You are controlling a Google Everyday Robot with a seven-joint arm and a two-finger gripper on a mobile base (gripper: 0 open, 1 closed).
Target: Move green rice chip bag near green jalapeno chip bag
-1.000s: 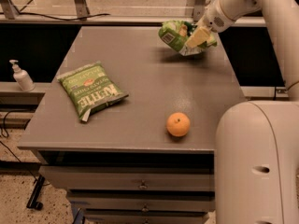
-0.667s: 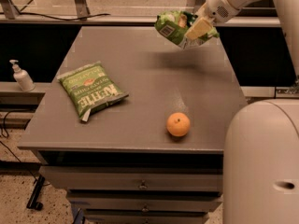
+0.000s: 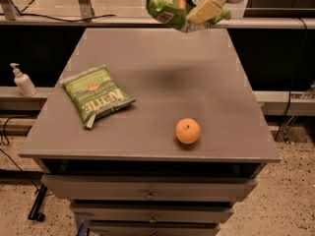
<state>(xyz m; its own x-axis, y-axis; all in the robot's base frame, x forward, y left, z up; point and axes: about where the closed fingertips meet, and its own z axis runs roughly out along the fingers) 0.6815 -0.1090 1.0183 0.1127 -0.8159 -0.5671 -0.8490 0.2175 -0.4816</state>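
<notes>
The green rice chip bag (image 3: 170,4) is glossy, bright green and crumpled. It hangs in the air above the far edge of the grey table (image 3: 162,82). My gripper (image 3: 204,9) is at the top of the view, shut on the bag's right side with a pale finger (image 3: 205,10) across it. The green jalapeno chip bag (image 3: 96,94), flat and darker green with white KETTLE lettering, lies on the table's left side, well apart from the lifted bag.
An orange (image 3: 187,131) sits near the table's front edge, right of centre. A white pump bottle (image 3: 22,81) stands on a ledge to the left of the table. Drawers (image 3: 150,193) are below the tabletop.
My gripper has lifted the green rice chip bag off the back right of the table and carried it up and to the left. The other things have not moved.
</notes>
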